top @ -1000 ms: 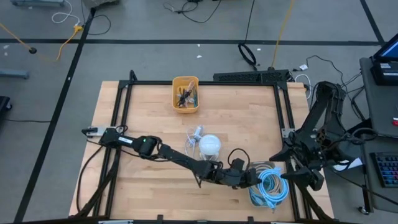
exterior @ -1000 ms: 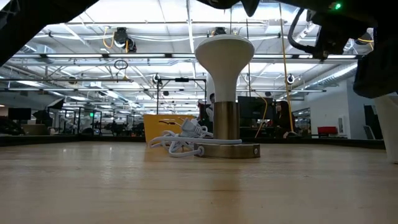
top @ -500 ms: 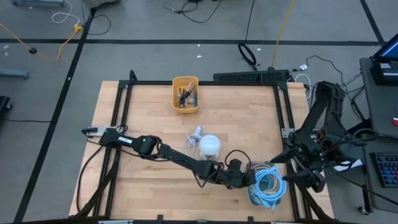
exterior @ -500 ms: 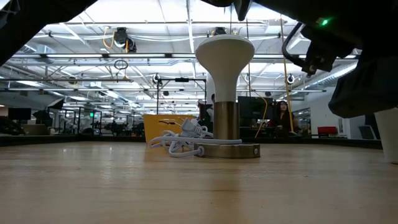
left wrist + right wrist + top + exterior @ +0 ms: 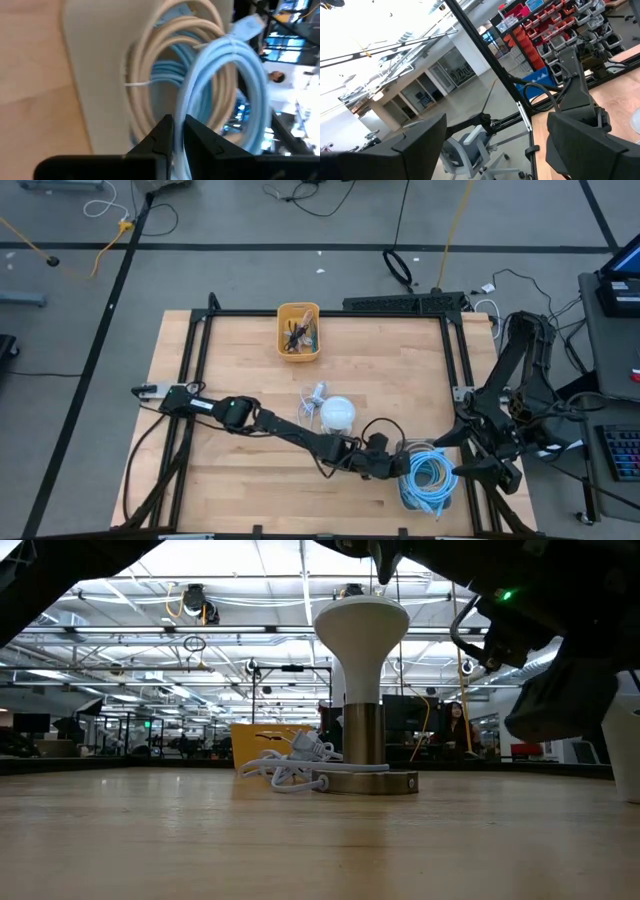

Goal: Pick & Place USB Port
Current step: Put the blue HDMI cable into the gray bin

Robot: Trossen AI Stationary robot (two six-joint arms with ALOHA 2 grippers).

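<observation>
Blue cable coil (image 5: 235, 75) just ahead of left pincer (image 5: 177, 131), fingers pressed together.

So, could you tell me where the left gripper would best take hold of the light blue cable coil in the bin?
Probably the top of the light blue cable loop, from above. It arches higher than the beige cable in the bin, and the left gripper already sits at that strand.

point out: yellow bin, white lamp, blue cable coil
yellow bin (image 5: 283, 311): high view, on its far rim.
white lamp (image 5: 337, 414): high view, on its round head.
blue cable coil (image 5: 431, 476): high view, on the loops by the left gripper.
</observation>
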